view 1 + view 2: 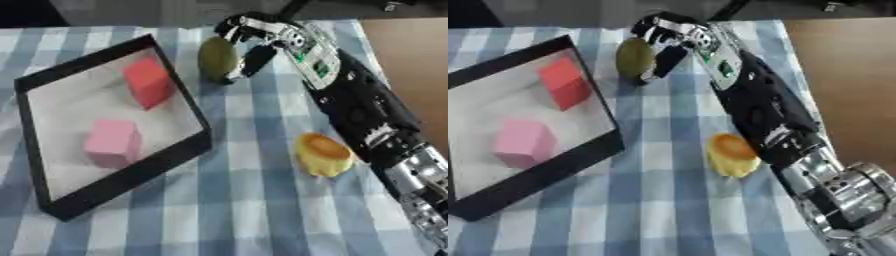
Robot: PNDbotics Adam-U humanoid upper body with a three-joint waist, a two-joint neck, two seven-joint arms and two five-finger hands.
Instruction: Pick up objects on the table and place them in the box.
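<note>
An olive-green egg-shaped object point(217, 58) stands on the checked cloth just right of the box's far corner. My right hand point(259, 39) reaches in from the lower right and is curled round it, fingers over its top and the thumb on its right side. The box point(188, 100) is a shallow black-rimmed tray at the left, holding a red block point(147, 81) and a pink block point(112, 142). A yellow and orange cup-like object point(322, 153) lies on the cloth beside my right forearm. My left hand does not show.
A blue and white checked cloth point(254, 210) covers the table. The brown bare tabletop point(411, 55) shows at the right past the cloth's edge. My right forearm point(367, 115) crosses the right side of the cloth.
</note>
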